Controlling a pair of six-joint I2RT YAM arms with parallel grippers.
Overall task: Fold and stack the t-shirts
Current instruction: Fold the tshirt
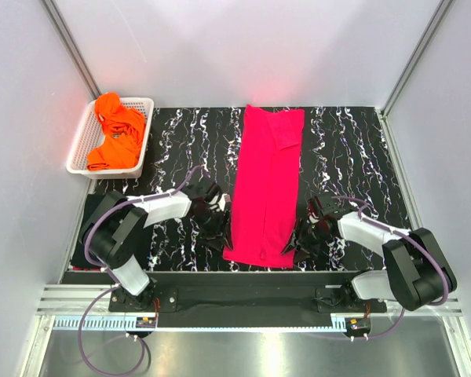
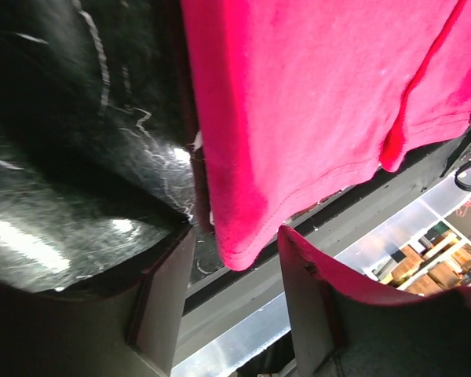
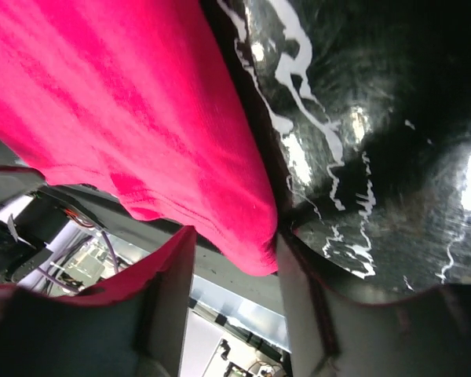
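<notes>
Along the near edge of the mat [image 1: 180, 157], the left gripper [image 2: 234, 243] and right gripper [image 3: 235, 239] are straddling, jaws apart, the near corners of the lengthwise-folded pink t-shirt [image 1: 265, 184]. The crosswise fold is seemingly beginning, calling for clamping both corners and carrying the hem far.

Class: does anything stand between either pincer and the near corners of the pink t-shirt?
Nothing visible does. The left pincer and right pincer each sit at a near corner of the pink t-shirt, cloth showing between its open jaws.
</notes>
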